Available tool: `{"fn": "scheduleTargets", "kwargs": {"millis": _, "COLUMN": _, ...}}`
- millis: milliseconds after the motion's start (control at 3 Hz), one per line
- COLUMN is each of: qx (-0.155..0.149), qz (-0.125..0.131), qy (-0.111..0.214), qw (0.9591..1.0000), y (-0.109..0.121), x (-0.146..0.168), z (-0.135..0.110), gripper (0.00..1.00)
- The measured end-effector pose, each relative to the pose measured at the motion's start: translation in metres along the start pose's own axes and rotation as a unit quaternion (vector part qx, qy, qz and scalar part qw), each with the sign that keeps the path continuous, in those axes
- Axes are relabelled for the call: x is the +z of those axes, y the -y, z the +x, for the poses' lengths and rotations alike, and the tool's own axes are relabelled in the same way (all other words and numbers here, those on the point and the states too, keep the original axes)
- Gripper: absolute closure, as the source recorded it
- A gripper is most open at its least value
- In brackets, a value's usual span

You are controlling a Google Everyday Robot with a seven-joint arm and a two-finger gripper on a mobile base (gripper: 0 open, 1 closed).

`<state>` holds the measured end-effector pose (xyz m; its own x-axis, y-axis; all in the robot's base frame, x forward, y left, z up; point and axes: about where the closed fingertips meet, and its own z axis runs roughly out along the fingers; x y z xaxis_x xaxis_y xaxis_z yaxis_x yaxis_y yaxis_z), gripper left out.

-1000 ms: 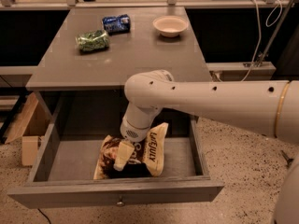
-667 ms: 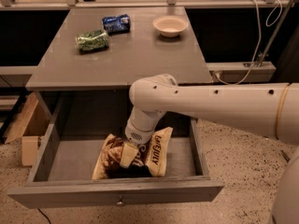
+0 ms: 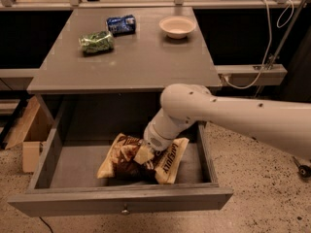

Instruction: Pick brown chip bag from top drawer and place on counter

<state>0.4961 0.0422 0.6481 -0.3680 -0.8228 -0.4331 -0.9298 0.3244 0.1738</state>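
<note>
The brown chip bag (image 3: 127,160), crinkled dark brown and cream-yellow with large lettering, lies in the open top drawer (image 3: 121,200), right of its middle. My gripper (image 3: 144,154) reaches down from the white arm (image 3: 194,111) into the drawer and sits on the middle of the bag, touching it. The arm's wrist hides part of the bag's top. The grey counter (image 3: 146,62) is above the drawer. The drawer's small round knob (image 3: 126,210) shows on its front panel.
On the counter stand a crushed green can (image 3: 96,41), a blue can (image 3: 121,24) and a white bowl (image 3: 177,26) toward the back. A cardboard box (image 3: 30,135) sits on the speckled floor left of the cabinet. Cables and a rail are at the right.
My arm has shifted a little to the right and lower over the bag. The bag has spread slightly to the right under the gripper.
</note>
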Motion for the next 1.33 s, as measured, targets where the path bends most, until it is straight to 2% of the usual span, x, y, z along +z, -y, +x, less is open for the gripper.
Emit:
{"fn": "scheduleTargets", "kwargs": {"millis": 333, "qx": -0.002, "qz": -0.021, "qy": 0.106, "qw": 0.9941, "y": -0.013, "x": -0.04, "z": -0.018, "gripper": 1.0}}
{"fn": "scheduleTargets", "kwargs": {"millis": 667, "qx": -0.01, "qz": -0.015, "qy": 0.183, "qw": 0.983, "y": -0.006, "x": -0.102, "z": -0.003, "gripper": 1.0}}
{"fn": "scheduleTargets", "kwargs": {"millis": 1000, "qx": -0.016, "qz": 0.016, "qy": 0.195, "qw": 0.9806, "y": 0.004, "x": -0.124, "z": 0.028, "gripper": 1.0}}
{"fn": "scheduleTargets", "kwargs": {"millis": 1333, "qx": -0.016, "qz": 0.016, "qy": 0.195, "qw": 0.9806, "y": 0.004, "x": -0.124, "z": 0.028, "gripper": 1.0}}
